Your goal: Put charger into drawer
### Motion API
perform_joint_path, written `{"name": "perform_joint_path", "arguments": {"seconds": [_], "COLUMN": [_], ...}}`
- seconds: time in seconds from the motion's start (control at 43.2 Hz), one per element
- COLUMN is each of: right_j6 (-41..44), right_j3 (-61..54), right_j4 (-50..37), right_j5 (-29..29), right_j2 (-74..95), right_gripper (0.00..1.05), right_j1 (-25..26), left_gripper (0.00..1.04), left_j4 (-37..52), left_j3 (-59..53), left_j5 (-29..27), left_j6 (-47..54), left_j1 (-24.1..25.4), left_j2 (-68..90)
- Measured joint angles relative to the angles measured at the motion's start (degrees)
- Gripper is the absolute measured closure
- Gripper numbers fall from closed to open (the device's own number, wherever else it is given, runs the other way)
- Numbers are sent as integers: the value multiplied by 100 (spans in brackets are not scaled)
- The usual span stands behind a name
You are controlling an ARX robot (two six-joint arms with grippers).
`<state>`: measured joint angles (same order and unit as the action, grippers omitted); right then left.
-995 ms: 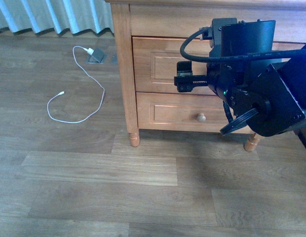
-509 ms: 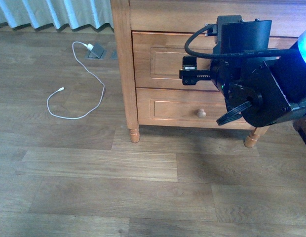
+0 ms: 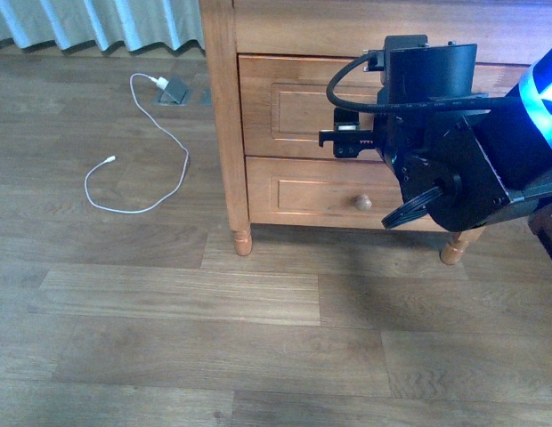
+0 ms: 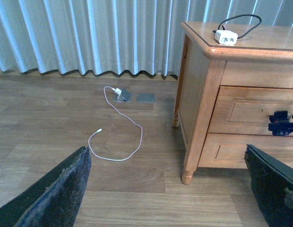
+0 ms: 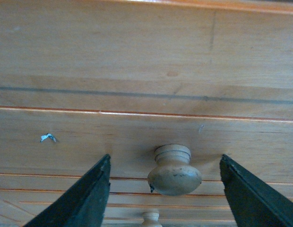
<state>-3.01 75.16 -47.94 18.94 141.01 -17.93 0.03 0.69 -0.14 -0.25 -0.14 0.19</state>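
Note:
The charger point(image 4: 226, 36), a small white box with a looped black cable, lies on top of the wooden nightstand point(image 4: 203, 94). The drawer point(image 3: 294, 107), the upper one, sits flush in the cabinet front. My right gripper point(image 3: 347, 135) is open right at that front. In the right wrist view the right gripper point(image 5: 164, 160) has one finger on each side of the drawer's pale round knob point(image 5: 175, 174), with a gap on both sides. My left gripper point(image 4: 165, 150) hangs open over the floor, well short of the nightstand, holding nothing.
A long white cable point(image 3: 160, 133) loops over the wood floor from a plug at a floor socket plate point(image 3: 175, 92). The shorter lower drawer has its own knob point(image 3: 362, 204). A turned leg point(image 3: 242, 242) carries the nightstand's corner. Curtains point(image 4: 90, 38) hang behind.
My right gripper has shifted a little to the left. The charger and the white cable have not moved.

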Motion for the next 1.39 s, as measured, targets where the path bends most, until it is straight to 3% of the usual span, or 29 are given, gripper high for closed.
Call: {"name": "perform_joint_path", "arguments": {"seconds": [0.208,0.255,0.787,1.389], "right_j6": [42,44,-39,-415], "right_j3": [-7,-13,-638,-3650], "right_j4": [-28,-37,-216,-385], "right_j5": [17,-2,-402,-1375], "right_j2": [2,2,-297,-2181], "right_gripper": [76,80,82,82], "right_j1": [11,17,109,101], "left_gripper": [6,6,6,6], "left_j4": [0,0,0,0], "left_j3": [0,0,0,0], "left_j5": [0,0,0,0], "left_j6": [0,0,0,0], "left_j1": [0,0,0,0], "left_j2": [0,0,0,0]}}
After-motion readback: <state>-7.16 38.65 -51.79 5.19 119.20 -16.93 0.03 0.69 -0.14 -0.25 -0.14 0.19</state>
